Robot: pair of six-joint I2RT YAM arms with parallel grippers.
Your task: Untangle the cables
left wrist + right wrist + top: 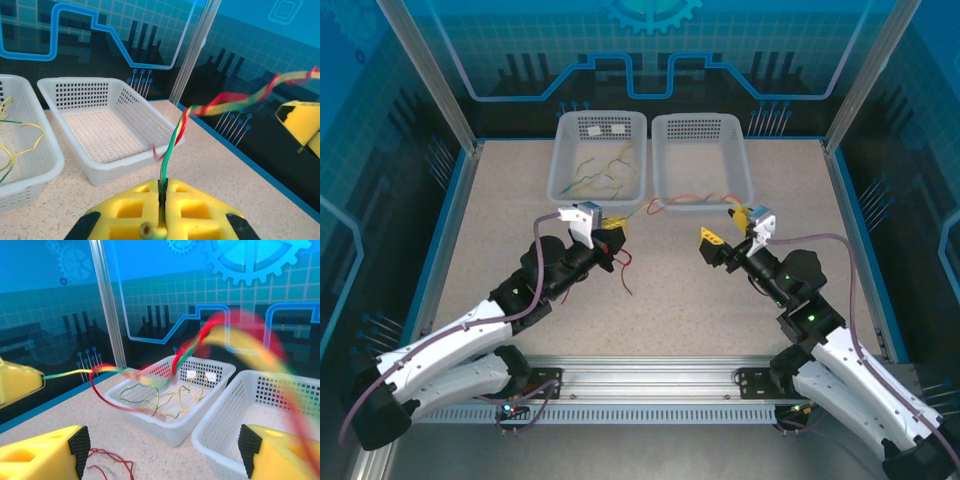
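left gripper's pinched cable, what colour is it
It's a yellow-green cable, twisted with a red cable further out; best seen in the left wrist view.

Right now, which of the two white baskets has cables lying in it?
The left basket: yellow-green cables lie on its floor, while the right basket has a bare floor.

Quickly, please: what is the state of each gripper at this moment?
Left gripper: closed, holding the twisted cables.
Right gripper: open, fingers wide apart.

Two baskets [557, 160], two hands [610, 236], roughly six cables [605, 176].
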